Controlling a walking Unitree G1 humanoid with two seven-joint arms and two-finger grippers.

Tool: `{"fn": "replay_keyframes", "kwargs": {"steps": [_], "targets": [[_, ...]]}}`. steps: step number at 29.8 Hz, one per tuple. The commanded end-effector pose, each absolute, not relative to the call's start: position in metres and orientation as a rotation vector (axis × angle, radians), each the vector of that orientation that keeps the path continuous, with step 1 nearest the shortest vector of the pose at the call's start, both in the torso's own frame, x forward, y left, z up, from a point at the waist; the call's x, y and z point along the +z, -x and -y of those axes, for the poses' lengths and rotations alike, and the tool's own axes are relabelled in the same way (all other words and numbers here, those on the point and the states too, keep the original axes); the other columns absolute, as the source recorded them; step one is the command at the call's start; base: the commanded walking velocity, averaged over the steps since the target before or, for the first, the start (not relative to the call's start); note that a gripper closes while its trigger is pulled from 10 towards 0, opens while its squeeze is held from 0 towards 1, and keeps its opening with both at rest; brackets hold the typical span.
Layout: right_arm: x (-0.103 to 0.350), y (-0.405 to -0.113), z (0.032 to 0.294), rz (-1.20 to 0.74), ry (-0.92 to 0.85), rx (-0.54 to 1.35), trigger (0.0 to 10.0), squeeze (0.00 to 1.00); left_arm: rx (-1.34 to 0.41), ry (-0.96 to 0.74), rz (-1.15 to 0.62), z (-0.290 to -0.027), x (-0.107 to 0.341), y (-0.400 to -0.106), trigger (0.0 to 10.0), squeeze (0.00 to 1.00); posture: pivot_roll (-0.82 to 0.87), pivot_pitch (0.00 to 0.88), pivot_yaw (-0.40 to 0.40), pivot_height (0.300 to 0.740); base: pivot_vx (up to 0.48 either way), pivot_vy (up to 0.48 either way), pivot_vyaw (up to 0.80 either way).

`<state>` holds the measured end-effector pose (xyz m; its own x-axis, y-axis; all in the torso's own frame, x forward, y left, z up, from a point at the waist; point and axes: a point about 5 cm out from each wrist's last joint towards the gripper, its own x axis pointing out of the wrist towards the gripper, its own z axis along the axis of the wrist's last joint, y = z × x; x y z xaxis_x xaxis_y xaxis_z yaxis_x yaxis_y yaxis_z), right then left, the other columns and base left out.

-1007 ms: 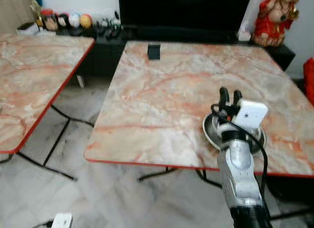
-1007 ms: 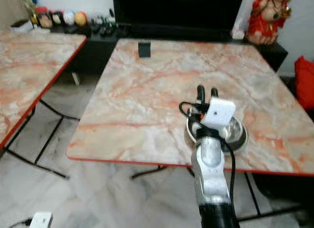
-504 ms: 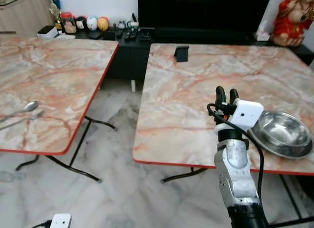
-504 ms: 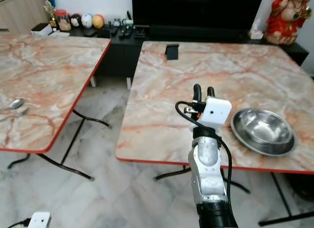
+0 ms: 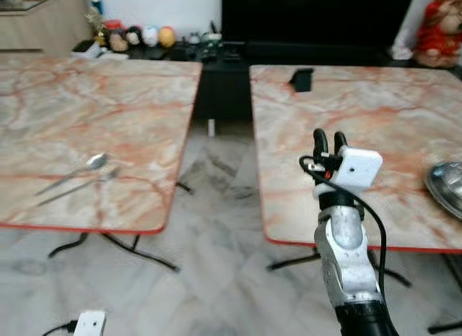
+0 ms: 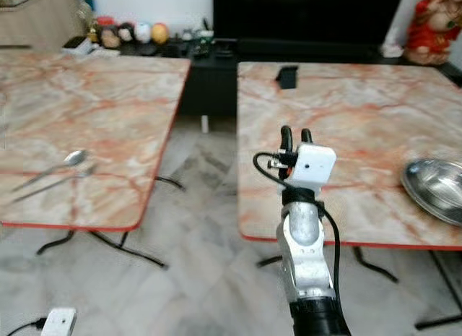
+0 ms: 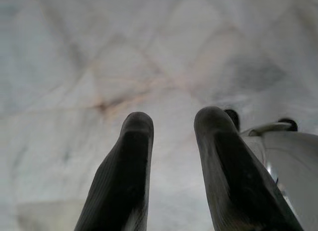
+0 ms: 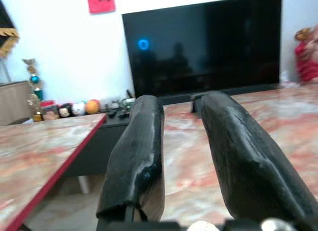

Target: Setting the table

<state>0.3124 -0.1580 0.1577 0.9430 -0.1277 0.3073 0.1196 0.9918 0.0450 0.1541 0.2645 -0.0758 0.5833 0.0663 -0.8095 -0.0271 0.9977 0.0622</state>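
**Between bowl and cutlery**

Your right gripper [image 5: 328, 139] was raised, jaws slightly apart, empty; the left gripper [image 7: 171, 141] hung likewise over floor. The bowl [image 6: 435, 190] sat on the right table [image 6: 346, 105]; spoons [image 5: 76, 175] lay on the left table [image 5: 86, 105]. Fetching them likely came next, needing a leftward turn.

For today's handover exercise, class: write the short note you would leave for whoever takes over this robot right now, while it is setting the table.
Right gripper: raised in front of the robot, fingers slightly apart, holding nothing.
Left gripper: hangs idle over the floor, fingers apart, empty.
Things: the steel bowl sits near the front edge of the right table. A spoon and a second piece of cutlery beside it lie on the left table, near its front edge.
Done: bowl is on the table.
Left: probably fetch the cutlery and lay it by the bowl.
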Motion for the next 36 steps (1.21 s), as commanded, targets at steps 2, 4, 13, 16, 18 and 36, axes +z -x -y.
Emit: {"fn": "replay_keyframes", "kwargs": {"steps": [2, 4, 13, 16, 18, 36], "targets": [[0.16, -0.312, 0.15, 0.325, -0.034, -0.106, 10.0, 0.0, 0.071, -0.054, -0.976, -0.273, -0.077, -0.144, 10.0, 0.0, -0.01, 0.0, 0.001, 0.74, 0.0, 0.48, 0.66], [0.16, -0.313, 0.15, 0.325, -0.042, -0.106, 10.0, 0.0, 0.071, -0.055, -0.976, -0.273, -0.077, -0.144, 10.0, 0.0, -0.01, 0.0, 0.001, 0.74, 0.0, 0.48, 0.0], [0.159, -0.313, 0.151, 0.328, -0.052, -0.113, 10.0, 0.0, 0.064, -0.06, -0.981, -0.272, -0.078, -0.143, 10.0, 0.0, -0.01, 0.0, 0.001, 0.74, 0.0, 0.48, 0.0], [0.158, -0.313, 0.153, 0.324, -0.055, -0.124, 10.0, 0.0, 0.064, -0.06, -0.98, -0.272, -0.078, -0.143, 10.0, 0.0, -0.01, 0.0, 0.0, 0.74, 0.0, 0.399, 0.0], [0.158, -0.312, 0.154, 0.325, -0.054, -0.129, 10.0, 0.0, 0.062, -0.062, -0.979, -0.272, -0.078, -0.143, 10.0, 0.0, 0.0, 0.0, -0.001, 0.74, 0.0, 0.0, 0.0], [0.152, -0.309, 0.168, 0.307, -0.027, -0.203, 10.0, 0.0, 0.066, -0.064, -0.976, -0.272, -0.077, -0.144, 10.0, 0.0, 0.0, 0.0, -0.007, 0.74, 0.0, 0.0, 0.0]]}}
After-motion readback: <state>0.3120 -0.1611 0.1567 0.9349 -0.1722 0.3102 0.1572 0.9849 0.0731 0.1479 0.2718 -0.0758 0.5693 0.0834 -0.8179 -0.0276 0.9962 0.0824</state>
